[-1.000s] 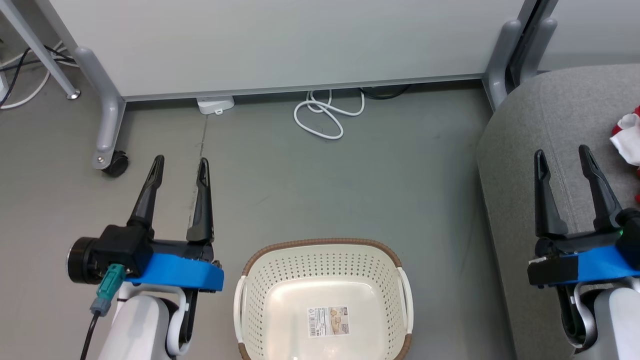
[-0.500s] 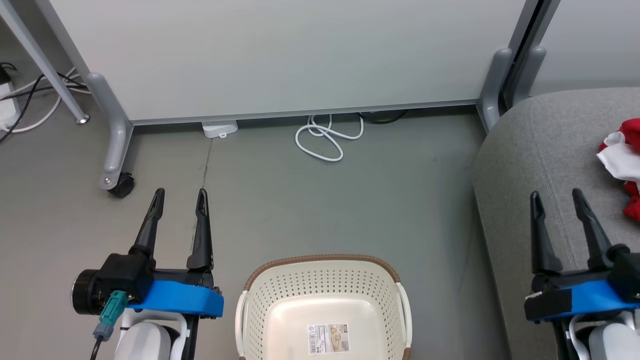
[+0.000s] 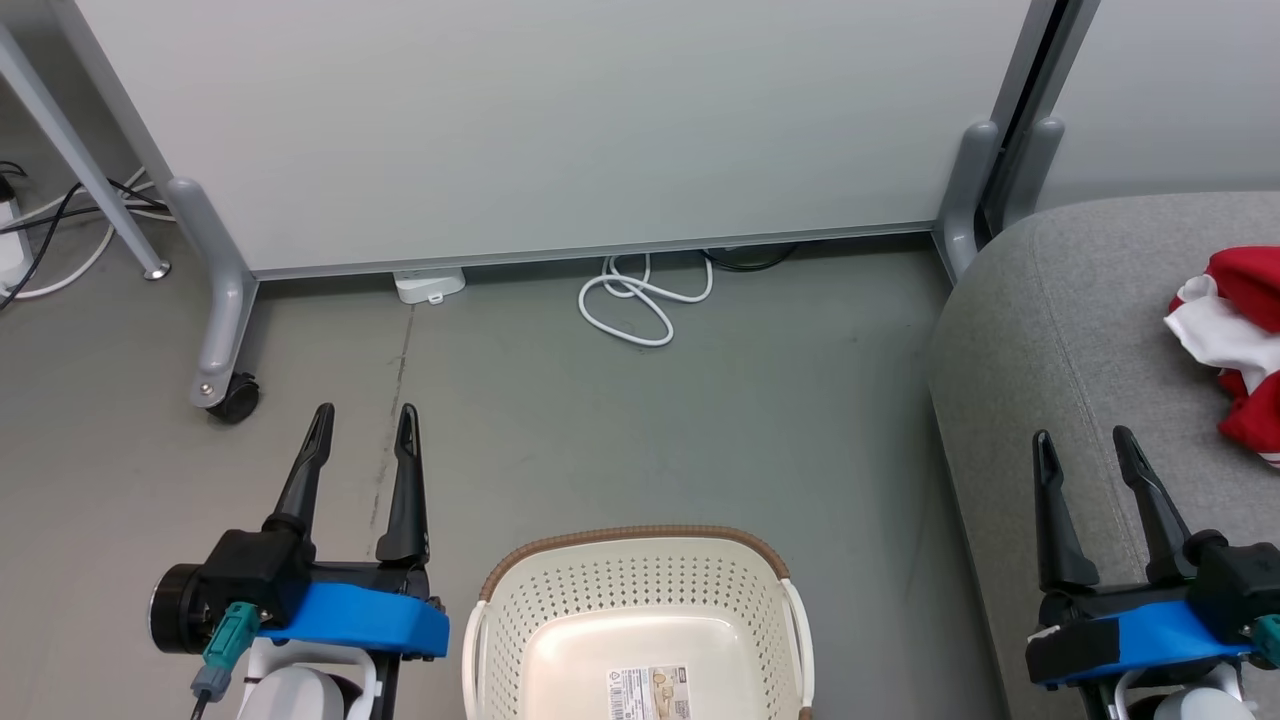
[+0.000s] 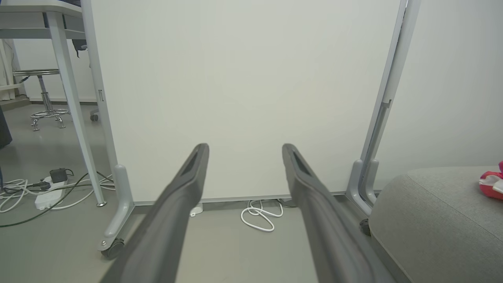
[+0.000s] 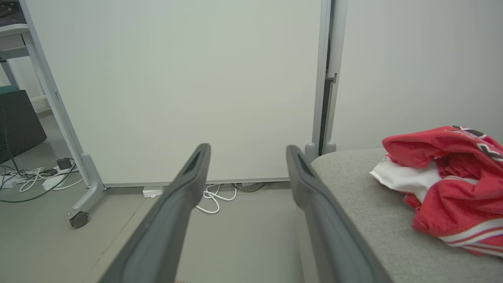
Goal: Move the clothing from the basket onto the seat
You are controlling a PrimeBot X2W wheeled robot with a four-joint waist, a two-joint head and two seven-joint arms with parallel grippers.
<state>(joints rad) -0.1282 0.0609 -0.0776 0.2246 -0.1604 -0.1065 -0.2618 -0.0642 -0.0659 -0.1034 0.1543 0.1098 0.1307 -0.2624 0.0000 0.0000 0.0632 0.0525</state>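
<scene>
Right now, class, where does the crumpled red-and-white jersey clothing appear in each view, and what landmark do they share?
Head view: red-and-white jersey clothing at the right edge, on the grey fabric seat.
Left wrist view: clothing at the far right edge.
Right wrist view: clothing at middle right.
Shared landmark: coiled white floor cable.

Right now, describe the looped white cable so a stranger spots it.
Find the pale partition panel ahead. On the grey floor at its bottom edge lies the white cable. Unlike the white box left of it, it is a thin cord coiled in loops.
</scene>
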